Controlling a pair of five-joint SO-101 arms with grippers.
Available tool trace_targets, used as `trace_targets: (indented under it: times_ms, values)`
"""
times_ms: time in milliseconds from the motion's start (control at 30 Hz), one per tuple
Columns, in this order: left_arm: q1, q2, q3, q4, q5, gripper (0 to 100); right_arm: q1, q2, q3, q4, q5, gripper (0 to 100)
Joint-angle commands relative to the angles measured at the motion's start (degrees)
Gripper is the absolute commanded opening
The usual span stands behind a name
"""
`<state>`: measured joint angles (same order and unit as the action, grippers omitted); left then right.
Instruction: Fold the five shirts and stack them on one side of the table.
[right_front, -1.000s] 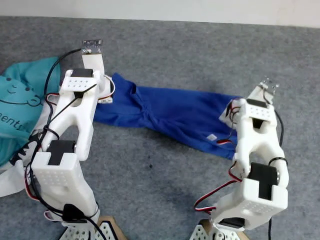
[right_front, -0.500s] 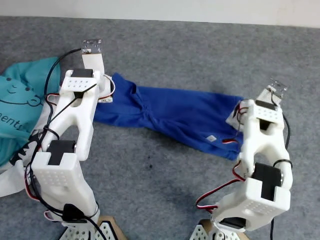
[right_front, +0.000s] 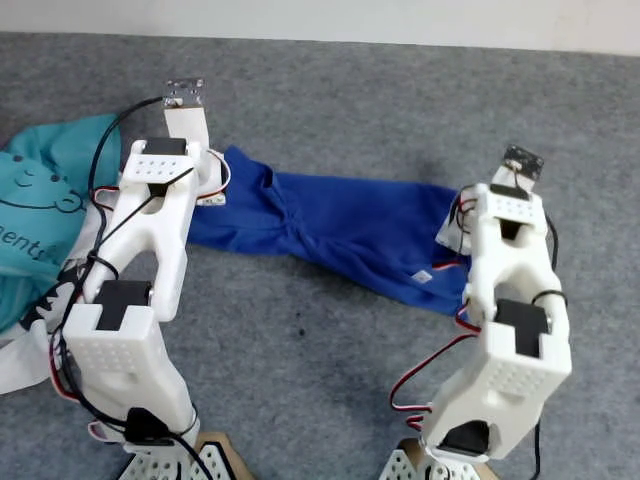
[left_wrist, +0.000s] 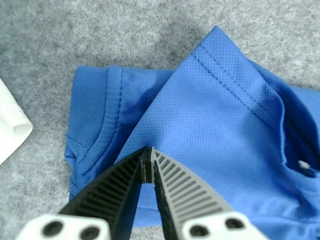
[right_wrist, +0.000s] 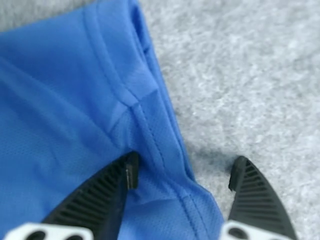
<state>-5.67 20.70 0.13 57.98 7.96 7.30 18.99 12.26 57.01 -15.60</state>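
Well, the grey counter (right_front: 330, 90) has lots of bare room on the far side and on the near side between my two arms. Its far edge meets a pale strip (right_front: 400, 20). At the left edge a teal shirt (right_front: 50, 210) lies bunched up, and a white shirt (right_front: 15, 360) lies just near of it.

The blue shirt (right_front: 340, 225) lies stretched across the middle, from my left arm to my right arm, with a twist of wrinkles in the middle. My left end effector (left_wrist: 146, 167) is at the shirt's left end. Its jaws are closed tight, and the tips hold nothing, just over the blue cloth by a stitched hem. A bit of the white shirt shows just beside that end.

My right end effector (right_wrist: 185, 172) is at the shirt's right end, and its jaws are wide apart with nothing between them but the shirt's edge. One tip sits on the blue cloth next to a seam. The other tip is over bare counter, just past the hem.

The counter is fuzzy and grey, like carpet.
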Motion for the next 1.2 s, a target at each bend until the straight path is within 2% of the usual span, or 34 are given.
trace_targets:
  times_ms: [0, 100, 333, 433, 800, 1033, 1167]
  values:
    - [-0.84, -0.31, -0.31, -0.35, 0.09, 1, -5.85, 3.56, -5.76, 6.46, 0.79, 29.6]
    - [-0.84, -0.31, -0.31, -0.35, 0.09, 1, -8.75, 5.58, -8.22, 8.31, 0.79, 28.0]
    - [-0.84, -0.31, -0.31, -0.35, 0.09, 1, -9.63, 6.11, -8.84, 8.13, 0.97, 0.8]
    - [-0.84, -0.31, -0.31, -0.35, 0.09, 1, -7.6, 5.93, -8.57, 8.13, 2.02, 0.8]
    - [-0.84, -0.4, -0.31, -0.35, 0.18, 1, 8.92, 5.76, -13.41, 8.4, 4.31, 0.8]
    - [-0.92, -0.4, -0.31, -0.35, 0.62, 17, 18.33, 6.02, -13.67, 7.96, 10.64, 0.8]
    - [-1.45, -0.4, -0.31, -0.35, 0.7, 19, 22.81, 6.11, -17.27, 8.04, 13.71, 0.8]
